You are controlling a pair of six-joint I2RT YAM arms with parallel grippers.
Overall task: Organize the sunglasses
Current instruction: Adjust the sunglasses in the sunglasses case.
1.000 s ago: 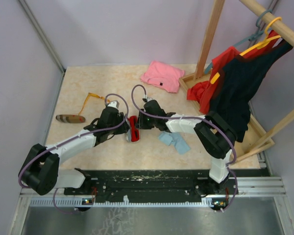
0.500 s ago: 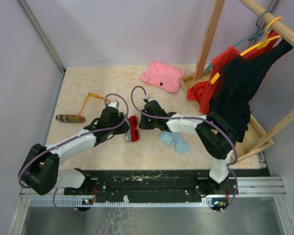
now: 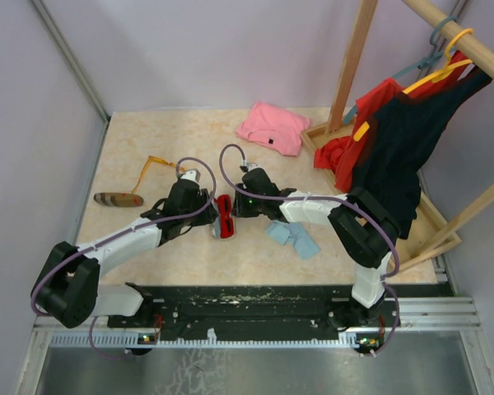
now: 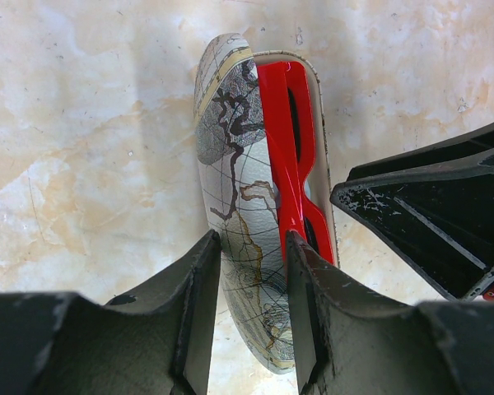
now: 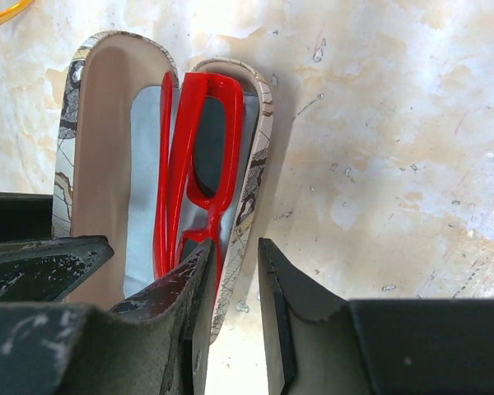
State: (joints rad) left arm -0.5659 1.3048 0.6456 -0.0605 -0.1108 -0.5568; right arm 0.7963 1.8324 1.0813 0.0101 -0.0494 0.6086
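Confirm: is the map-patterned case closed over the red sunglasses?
No, the right wrist view shows the map-patterned case lying open with the red sunglasses resting inside it.

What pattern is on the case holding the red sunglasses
Antique map print on the case; left wrist view shows it best.

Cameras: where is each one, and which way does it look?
Top external: high behind the arms, looking down at the table; both arms show, left gripper and right gripper meeting at the red sunglasses.
Left wrist: on the left arm, looking down between its fingers at the map-patterned case.
Right wrist: on the right arm, looking down past its fingers into the open case.
Both wrist views show the sunglasses lying in that case.
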